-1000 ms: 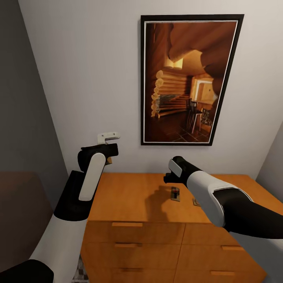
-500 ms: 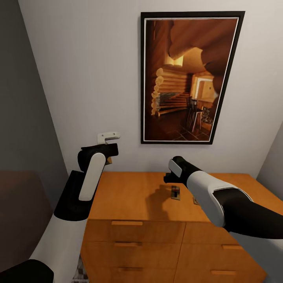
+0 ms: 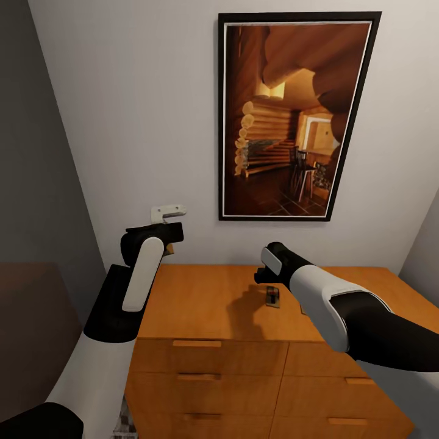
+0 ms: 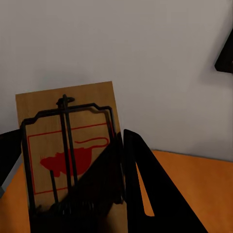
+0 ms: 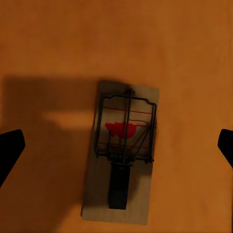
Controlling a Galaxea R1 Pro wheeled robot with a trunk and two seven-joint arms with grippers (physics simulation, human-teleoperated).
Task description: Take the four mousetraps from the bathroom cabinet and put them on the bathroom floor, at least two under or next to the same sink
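— Left claw (image 4: 97,194)?
— Clamped on a mousetrap (image 4: 68,155), raised near the wall.
— Right claw (image 5: 116,145)?
— Spread wide above a second mousetrap (image 5: 124,150) lying flat on the cabinet (image 3: 201,305) surface.

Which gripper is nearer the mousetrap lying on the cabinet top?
Right. The right gripper hovers open just above the mousetrap on the cabinet. The left gripper is raised off to the side, shut on another mousetrap.

One tan mousetrap (image 4: 68,160) with a red mouse print stands upright, clamped in the left gripper (image 4: 68,204). Another mousetrap (image 5: 121,153) lies flat on the orange cabinet (image 3: 201,305), directly beneath the wide-spread right gripper (image 5: 116,145).
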